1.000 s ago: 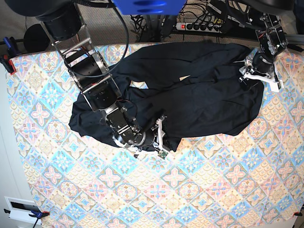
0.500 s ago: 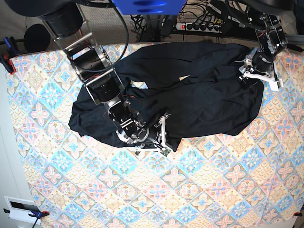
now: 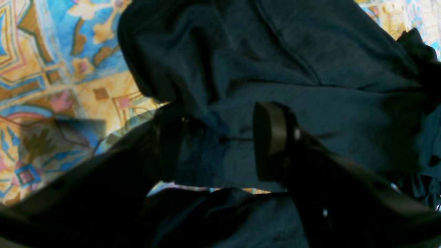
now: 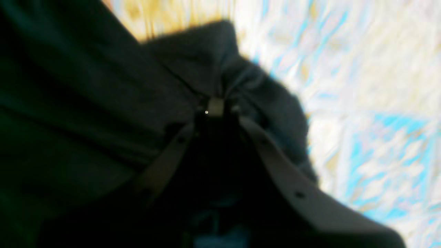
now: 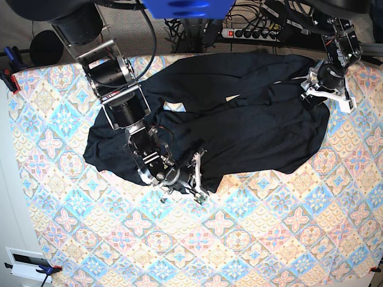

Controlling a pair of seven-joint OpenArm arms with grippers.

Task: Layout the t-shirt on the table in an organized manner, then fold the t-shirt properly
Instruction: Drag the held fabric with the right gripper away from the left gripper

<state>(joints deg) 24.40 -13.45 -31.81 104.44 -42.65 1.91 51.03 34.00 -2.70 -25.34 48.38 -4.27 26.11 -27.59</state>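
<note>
The black t-shirt lies crumpled across the far half of the patterned table. My right gripper is at the shirt's near edge. In the right wrist view it is shut on a puckered bunch of the t-shirt, with the table beyond. My left gripper hovers above the shirt's far right corner. In the left wrist view its jaws stand apart with a flat layer of the t-shirt lying below them, next to the table.
A power strip and cables lie behind the table's far edge. A clamp grips the left edge, and a white box sits at the near left corner. Patterned cloth shows bare along the near half.
My right gripper has shut on the shirt's near edge and shifted slightly left and nearer, dragging the fabric with it. The left gripper has hardly moved.
</note>
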